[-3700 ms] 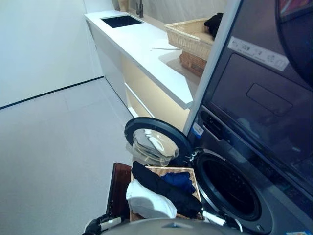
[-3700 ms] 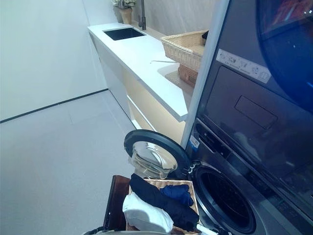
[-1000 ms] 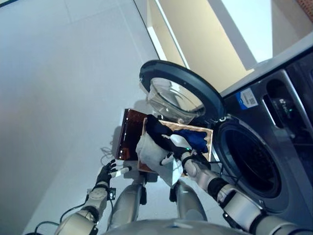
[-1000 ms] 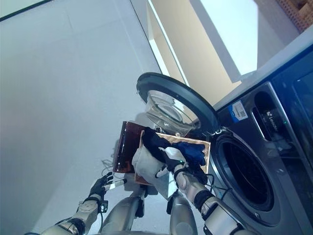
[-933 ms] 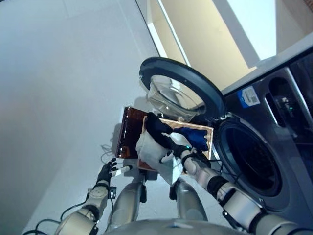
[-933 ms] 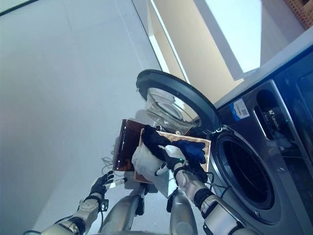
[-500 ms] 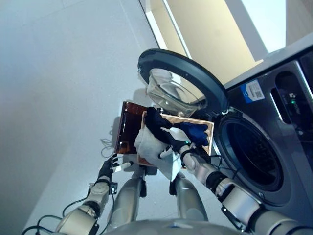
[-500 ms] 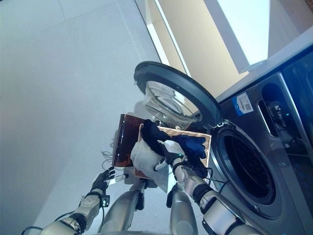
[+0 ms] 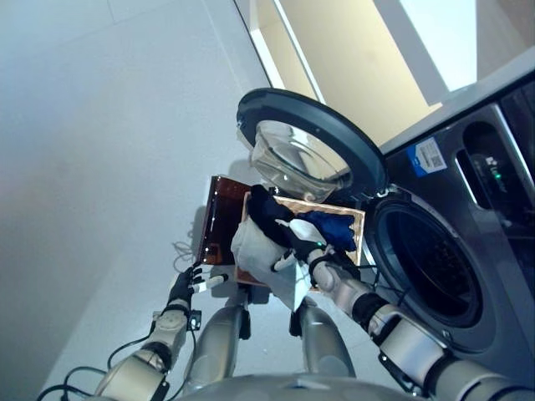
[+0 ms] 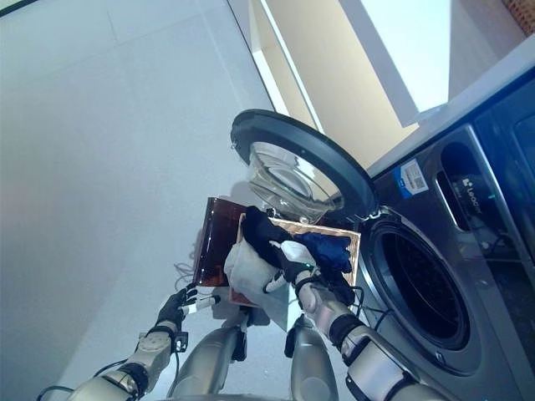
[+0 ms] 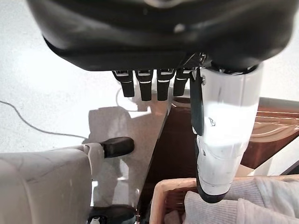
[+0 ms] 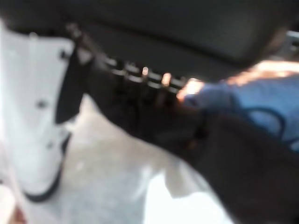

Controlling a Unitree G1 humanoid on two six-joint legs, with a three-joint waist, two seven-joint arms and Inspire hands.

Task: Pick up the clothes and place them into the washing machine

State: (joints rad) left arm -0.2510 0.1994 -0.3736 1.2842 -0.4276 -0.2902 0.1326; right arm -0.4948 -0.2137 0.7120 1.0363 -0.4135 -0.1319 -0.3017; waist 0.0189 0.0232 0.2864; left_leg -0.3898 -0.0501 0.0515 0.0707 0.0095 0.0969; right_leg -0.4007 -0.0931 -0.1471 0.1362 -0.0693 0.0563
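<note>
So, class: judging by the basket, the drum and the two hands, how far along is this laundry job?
Done: the washer door stands open. In hand: the right hand is down on the black garment in the basket. Left: black, white and blue clothes are all in the basket; no clothes show in the drum. The left hand is idle.

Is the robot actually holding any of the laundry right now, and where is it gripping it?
Its right hand is down on the dark garment in the basket; the fingers have not closed. The left hand holds nothing.
</note>
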